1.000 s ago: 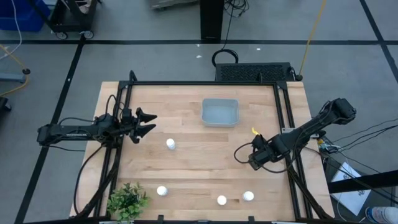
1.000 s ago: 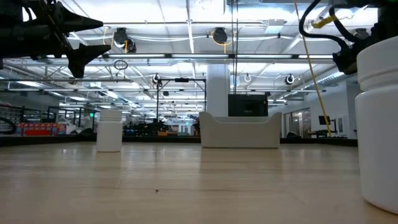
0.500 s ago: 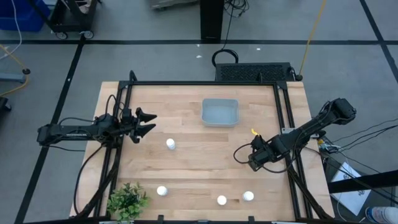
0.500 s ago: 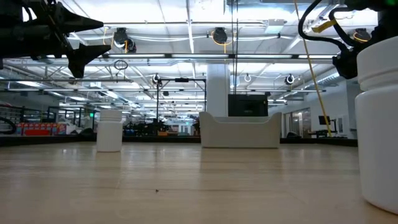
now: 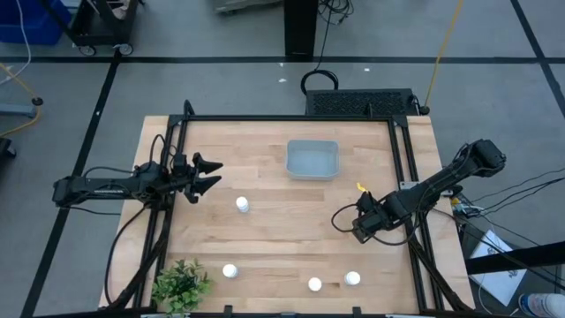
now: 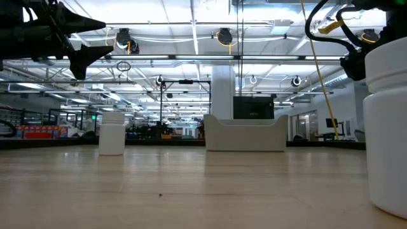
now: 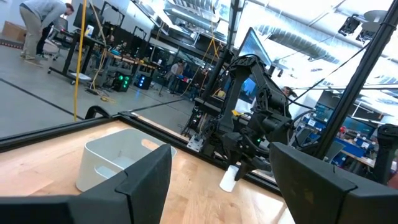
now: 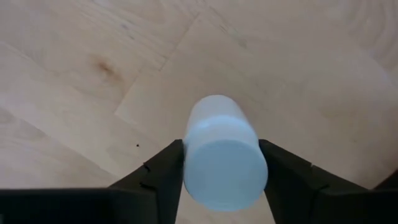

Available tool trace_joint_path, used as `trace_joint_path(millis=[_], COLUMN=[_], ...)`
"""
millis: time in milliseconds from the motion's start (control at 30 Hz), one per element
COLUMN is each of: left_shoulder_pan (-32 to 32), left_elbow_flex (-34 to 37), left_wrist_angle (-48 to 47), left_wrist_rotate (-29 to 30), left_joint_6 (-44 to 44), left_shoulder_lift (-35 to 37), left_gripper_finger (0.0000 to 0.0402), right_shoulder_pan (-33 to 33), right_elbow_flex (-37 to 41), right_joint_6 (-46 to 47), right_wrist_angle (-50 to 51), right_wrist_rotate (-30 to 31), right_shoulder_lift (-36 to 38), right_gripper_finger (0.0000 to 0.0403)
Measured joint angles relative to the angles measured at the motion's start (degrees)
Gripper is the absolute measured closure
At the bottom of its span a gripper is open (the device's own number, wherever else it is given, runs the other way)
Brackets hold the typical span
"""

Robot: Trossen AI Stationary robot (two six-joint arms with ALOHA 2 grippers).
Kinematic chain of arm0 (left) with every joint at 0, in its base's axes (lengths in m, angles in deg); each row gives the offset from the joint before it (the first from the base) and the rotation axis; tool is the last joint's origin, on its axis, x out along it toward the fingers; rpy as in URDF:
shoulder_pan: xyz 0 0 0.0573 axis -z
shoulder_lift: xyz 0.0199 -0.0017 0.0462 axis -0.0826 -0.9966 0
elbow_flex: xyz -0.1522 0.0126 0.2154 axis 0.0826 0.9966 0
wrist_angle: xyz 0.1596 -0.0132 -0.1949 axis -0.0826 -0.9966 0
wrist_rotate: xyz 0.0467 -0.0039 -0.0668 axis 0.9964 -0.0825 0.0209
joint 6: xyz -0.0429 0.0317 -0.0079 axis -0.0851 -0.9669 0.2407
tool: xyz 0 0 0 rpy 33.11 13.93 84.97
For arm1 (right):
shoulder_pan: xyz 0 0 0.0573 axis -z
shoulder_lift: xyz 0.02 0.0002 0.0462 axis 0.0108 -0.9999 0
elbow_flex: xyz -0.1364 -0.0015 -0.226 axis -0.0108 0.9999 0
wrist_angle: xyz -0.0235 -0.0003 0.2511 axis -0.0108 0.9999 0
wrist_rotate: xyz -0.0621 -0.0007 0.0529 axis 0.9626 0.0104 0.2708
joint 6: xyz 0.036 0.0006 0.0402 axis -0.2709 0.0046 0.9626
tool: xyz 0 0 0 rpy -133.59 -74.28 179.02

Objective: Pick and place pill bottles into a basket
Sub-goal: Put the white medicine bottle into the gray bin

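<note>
Right wrist view: the right hand (image 8: pixel 221 168) is recorded with its two dark fingers (image 8: pixel 163 171) pressed against either side of a white pill bottle (image 8: pixel 224 152), which is gripped upright above the wooden table (image 8: pixel 74 93). High view: the same right hand (image 5: pixel 362 226) is placed near the table's right edge, below and to the right of the basket (image 5: pixel 312 160), a translucent grey-blue tray set at the middle of the far side. One bottle (image 5: pixel 242 205) is noted near the table's centre, just beside the left hand (image 5: pixel 212 175), which is held above the table's left part with its fingers spread and nothing between them. Three further bottles are listed along the near edge: one (image 5: pixel 229 271) beside a green plant (image 5: pixel 182 285) at the near left corner, and two close together, (image 5: pixel 314 284) and (image 5: pixel 352 279), towards the right. Low view: the basket (image 6: pixel 245 133) is seen standing at the middle, well apart from the central bottle (image 6: pixel 112 133).
</note>
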Motion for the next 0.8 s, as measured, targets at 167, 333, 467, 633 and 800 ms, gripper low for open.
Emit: trace_joint_path(millis=[167, 333, 467, 633, 800], left_shoulder_pan=[0.0, 0.0, 0.0, 0.0, 0.0], left_elbow_flex=[0.0, 0.0, 0.0, 0.0, 0.0], left_wrist_angle=[0.0, 0.0, 0.0, 0.0, 0.0], left_wrist_rotate=[0.0, 0.0, 0.1, 0.1, 0.1], left_joint_6=[0.0, 0.0, -0.2, -0.3, -0.5], left_shoulder_lift=[0.0, 0.0, 0.0, 0.0, 0.0], left_gripper_finger=[0.0128, 0.0128, 0.0128, 0.0128, 0.0128], right_shoulder_pan=[0.0, 0.0, 0.0, 0.0, 0.0], right_elbow_flex=[0.0, 0.0, 0.0, 0.0, 0.0], right_joint_6=[-0.8, -1.8, -2.5, -5.7, -9.9], right_wrist_angle=[-0.3, -1.7, -3.4, -6.3, -9.8], right_wrist_rotate=[1.1, 5.1, 11.8, 21.5, 28.8], right_shoulder_lift=[0.0, 1.9, 4.9, 8.8, 11.3], right_gripper_finger=[0.0229, 0.0231, 0.0231, 0.0232, 0.0232])
